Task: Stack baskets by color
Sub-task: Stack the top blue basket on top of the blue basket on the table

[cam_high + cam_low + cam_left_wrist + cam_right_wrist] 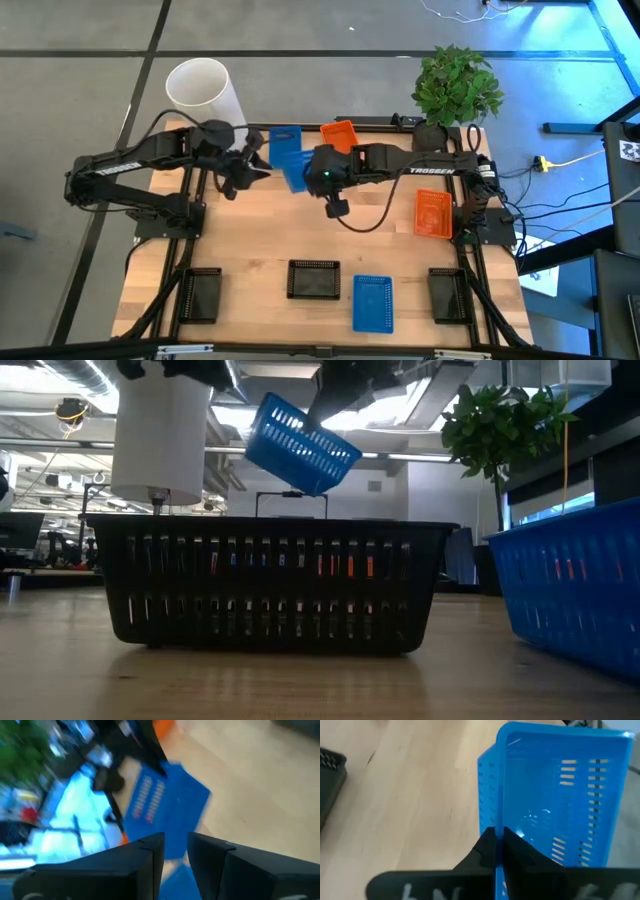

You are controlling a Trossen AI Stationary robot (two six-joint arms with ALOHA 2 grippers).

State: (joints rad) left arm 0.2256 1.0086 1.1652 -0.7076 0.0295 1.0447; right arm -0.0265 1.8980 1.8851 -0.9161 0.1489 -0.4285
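Observation:
A blue basket (287, 155) hangs in the air over the table's far middle, with my right gripper (305, 170) shut on it. In the low view the blue basket (300, 445) is tilted, high above the black basket (275, 585) in front. My left gripper (260, 163) hovers just left of the blue basket, fingers a little apart (175, 852) and pointing at the blue basket (170, 810). Whether anything sits between them is not plain. An orange basket (340, 133) lies behind the blue one. My right gripper pinches the top edge of one side wall (496, 822) of the blue basket, one finger inside (515, 852) and one outside. The basket stretches away from the fingers with its open side toward the wrist. It is lifted clear of the table and tilted.
Three black baskets (203, 293) (314, 279) (447, 293) and a blue basket (372, 302) sit along the near edge. Another orange basket (432, 213) lies at the right. A white cylinder (203, 88) and a potted plant (457, 85) stand at the far edge.

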